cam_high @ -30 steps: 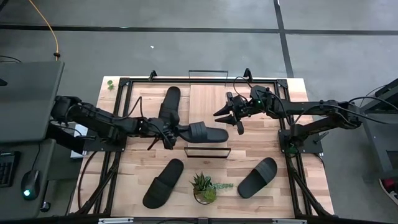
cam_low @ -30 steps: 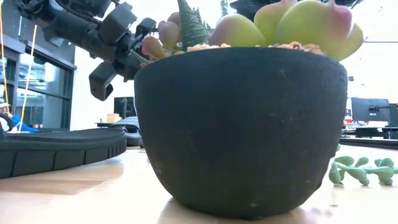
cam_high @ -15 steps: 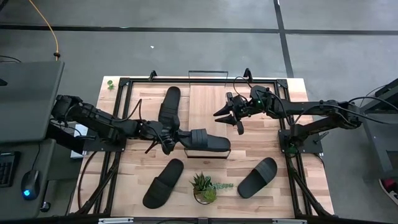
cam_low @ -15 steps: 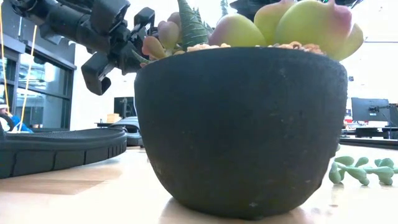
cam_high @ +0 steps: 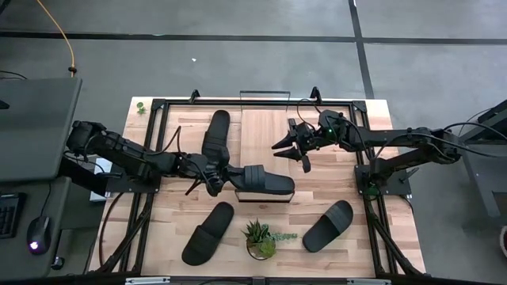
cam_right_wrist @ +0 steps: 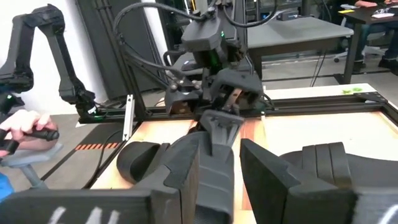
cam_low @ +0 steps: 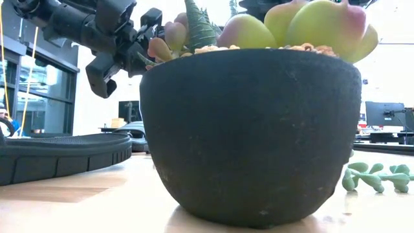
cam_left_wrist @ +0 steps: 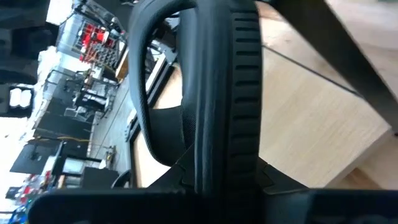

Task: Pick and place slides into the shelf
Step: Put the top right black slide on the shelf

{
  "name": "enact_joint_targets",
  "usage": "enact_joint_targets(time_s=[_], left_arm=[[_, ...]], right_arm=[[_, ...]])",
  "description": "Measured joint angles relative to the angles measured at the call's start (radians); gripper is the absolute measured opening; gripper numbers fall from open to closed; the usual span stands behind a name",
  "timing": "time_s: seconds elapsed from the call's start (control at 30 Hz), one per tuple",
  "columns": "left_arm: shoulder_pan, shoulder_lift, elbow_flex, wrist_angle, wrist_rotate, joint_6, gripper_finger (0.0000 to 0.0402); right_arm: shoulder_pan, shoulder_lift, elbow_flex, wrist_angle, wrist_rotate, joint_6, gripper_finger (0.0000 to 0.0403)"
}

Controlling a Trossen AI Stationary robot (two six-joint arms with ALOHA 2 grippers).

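The shelf [cam_high: 266,150], a light-wood board with thin black wire ends, lies flat in the middle of the table [cam_high: 348,178], and one black slide is being held over its near end. The left gripper [cam_high: 215,176] has its fingers closed on the toe end of this held slide [cam_high: 261,180], which stretches sideways across the shelf's near wire frame; in the left wrist view the sandal's ribbed sole edge [cam_left_wrist: 227,93] fills the picture, with the pale board behind it. A second slide [cam_high: 215,134] lies on the table just beside the shelf's left edge, pointing toward the near side. Two more slides rest on the near part of the table: one [cam_high: 208,233] to the left of a dark bowl-shaped pot [cam_low: 249,129] and one [cam_high: 327,226] to its right. The pot holds small succulents [cam_low: 310,22] and pebbles, and a sprig of green leaves [cam_low: 375,176] lies on the wood next to it. The right gripper [cam_high: 297,147] hangs above the shelf's right edge with its fingers [cam_right_wrist: 273,177] partly apart and nothing between them. No writing or brand mark can be read on the slides, pot or shelf.
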Motion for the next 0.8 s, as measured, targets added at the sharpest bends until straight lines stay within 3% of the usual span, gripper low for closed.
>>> enact_joint_targets(time_s=[0.4, 0.8], left_arm=[[0.0, 0.216, 0.01, 0.132, -0.03, 0.06, 0.0036], [0.0, 0.243, 0.011, 0.128, 0.023, -0.006, 0.004]], right_arm=[[0.0, 0.0, 0.0, 0.0, 0.0, 0.0, 0.0108], [0.0, 0.0, 0.0, 0.0, 0.0, -0.002, 0.0108]])
